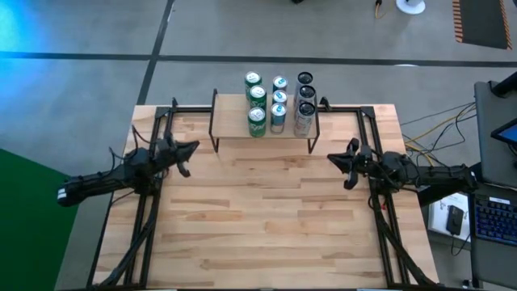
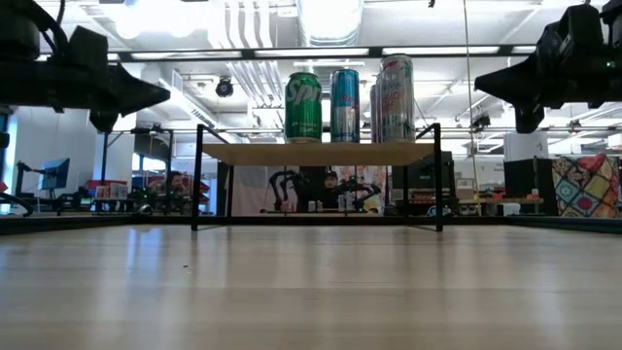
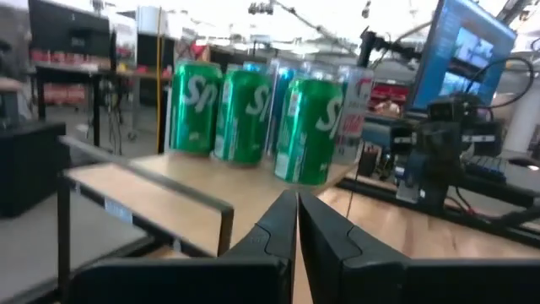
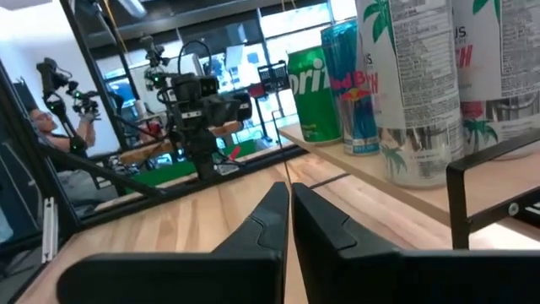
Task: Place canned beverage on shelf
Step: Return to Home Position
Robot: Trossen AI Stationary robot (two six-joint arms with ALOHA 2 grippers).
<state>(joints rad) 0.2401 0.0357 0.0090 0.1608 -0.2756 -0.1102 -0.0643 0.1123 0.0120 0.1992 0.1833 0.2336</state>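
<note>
Light wood planks make up the tabletop (image 1: 266, 218). At the middle of its far edge stands the shelf (image 1: 230, 123), its long side running left to right across the table. Nine cans stand upright on it, long axes vertical and tops facing the overhead camera. They form three files running front to back: green Sprite cans (image 1: 258, 96) on the left, blue Red Bull cans (image 1: 279, 99) in the middle, and tall white cans (image 1: 304, 118) on the right. The left gripper (image 1: 192, 149) hangs above the table's left side, near the shelf's left end and pointing toward it, fingers pressed together on nothing. The right gripper (image 1: 333, 159) mirrors it near the shelf's right end, likewise closed and empty.
</note>
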